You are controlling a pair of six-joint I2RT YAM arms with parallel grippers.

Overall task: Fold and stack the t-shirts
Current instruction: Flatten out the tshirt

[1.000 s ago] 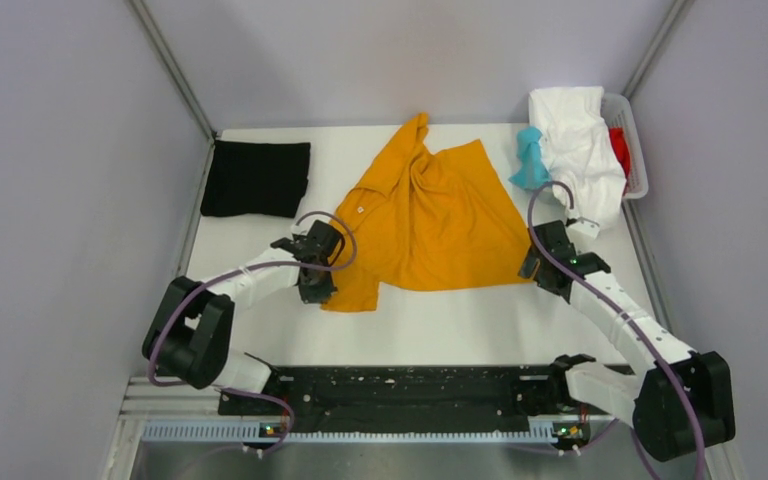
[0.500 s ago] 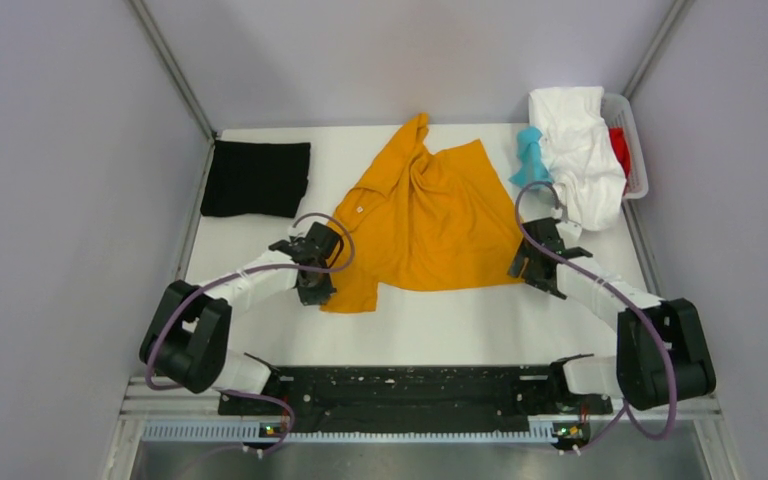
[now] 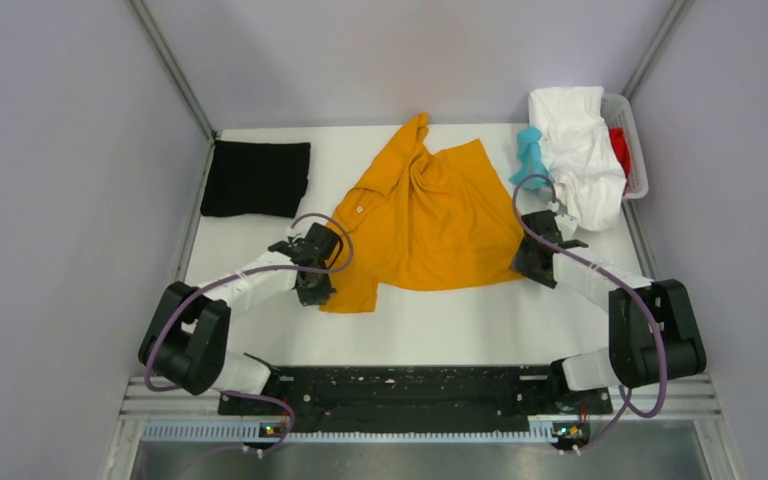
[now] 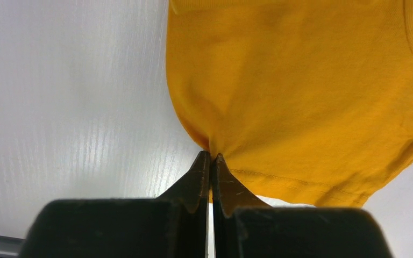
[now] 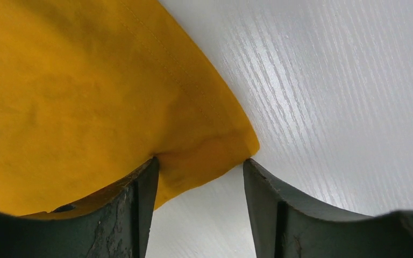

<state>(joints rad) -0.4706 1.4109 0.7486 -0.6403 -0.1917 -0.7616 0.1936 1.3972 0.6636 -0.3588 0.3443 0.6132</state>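
A mustard-orange t-shirt [image 3: 430, 215] lies crumpled in the middle of the white table [image 3: 440, 325]. My left gripper [image 3: 314, 288] is shut on the shirt's near-left hem; in the left wrist view the gripper [image 4: 211, 156] pinches the orange cloth [image 4: 301, 80] between touching fingertips. My right gripper [image 3: 523, 262] is at the shirt's near-right corner. In the right wrist view that gripper [image 5: 199, 162] stands open with the orange corner [image 5: 209, 150] between its fingers, the left one touching cloth. A folded black t-shirt [image 3: 256, 178] lies at the back left.
A white basket [image 3: 642, 160] at the back right holds a white shirt [image 3: 580, 150] draped over its edge, a teal one [image 3: 530, 158] and a red one [image 3: 620, 150]. Grey walls close in the table on three sides.
The right gripper has moved left onto the orange shirt's near-right corner and its jaws have narrowed. The left gripper has kept its hold without moving.
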